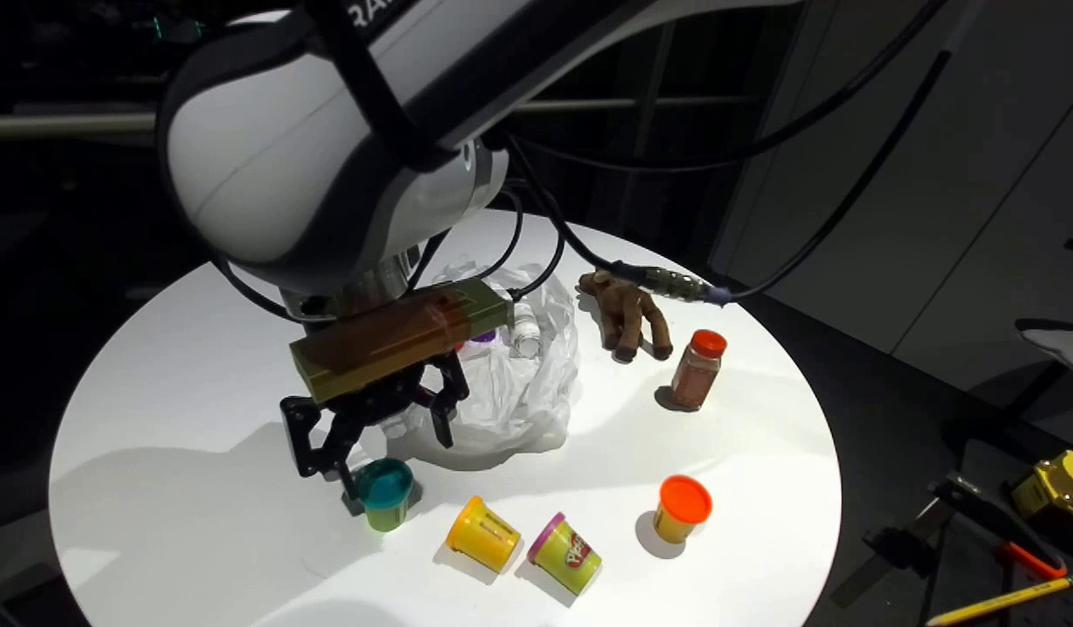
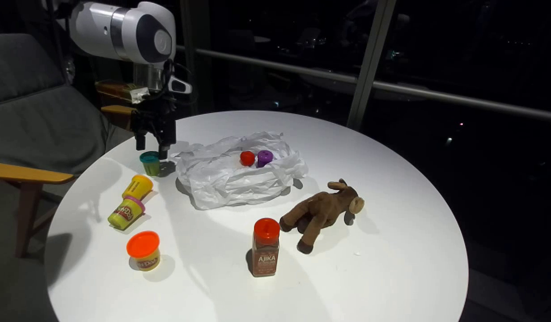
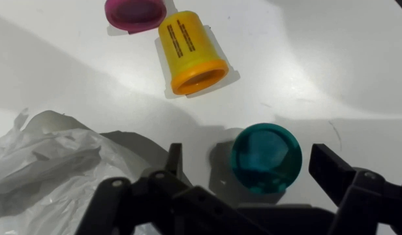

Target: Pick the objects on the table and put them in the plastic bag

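Hovering low over the round white table (image 2: 392,268), I have my gripper (image 3: 246,156) at the tub with the teal lid (image 3: 266,158), jaws spread wider than that lid. The tub stands upright, and in the wrist view its lid sits between my two fingers (image 3: 331,173), closer to one than to the other. In an exterior view a fingertip overlaps the rim of the lid; whether it touches, I cannot tell.

Near it the yellow tub (image 1: 484,534) lies on its side, and just beside that lies the tub with the magenta lid (image 1: 567,557), also on its side. The orange-lidded tub (image 1: 683,509) stands upright near those two. Well apart from my jaws, the red-capped jar (image 2: 265,255), labelled AJIKA, stands upright, with the brown plush animal (image 2: 322,210) near it.

The crumpled white plastic bag (image 2: 222,183) rests on the table just beside my gripper. Within its folds I see a red item (image 2: 247,158) and a purple item (image 2: 264,157) side by side, and a small white container (image 1: 526,331). A grey chair (image 2: 29,62) stands next to the table.
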`<state>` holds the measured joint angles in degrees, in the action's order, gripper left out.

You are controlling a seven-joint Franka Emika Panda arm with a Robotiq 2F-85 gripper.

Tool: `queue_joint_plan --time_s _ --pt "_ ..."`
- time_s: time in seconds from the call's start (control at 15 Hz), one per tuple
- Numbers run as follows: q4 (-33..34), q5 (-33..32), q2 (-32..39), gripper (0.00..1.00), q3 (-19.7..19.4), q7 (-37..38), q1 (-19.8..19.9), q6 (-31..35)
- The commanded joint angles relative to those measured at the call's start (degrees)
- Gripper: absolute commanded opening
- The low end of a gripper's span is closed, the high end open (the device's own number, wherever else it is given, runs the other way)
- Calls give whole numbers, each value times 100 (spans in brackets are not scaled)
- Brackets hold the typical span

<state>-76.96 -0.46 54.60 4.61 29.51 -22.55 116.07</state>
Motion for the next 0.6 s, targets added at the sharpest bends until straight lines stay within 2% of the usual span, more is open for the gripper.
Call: queue_joint_plan --time_s 0.0,0.27,0.33,0.4,0.53 --pt "-11 249 31 100 109 -115 36 57" --pt "-35 323 58 100 118 -108 20 314" --pt "-29 317 75 93 102 -91 8 360" --pt "-28 287 90 75 82 -90 -11 418" --pt "-29 242 129 59 59 -98 -39 520"
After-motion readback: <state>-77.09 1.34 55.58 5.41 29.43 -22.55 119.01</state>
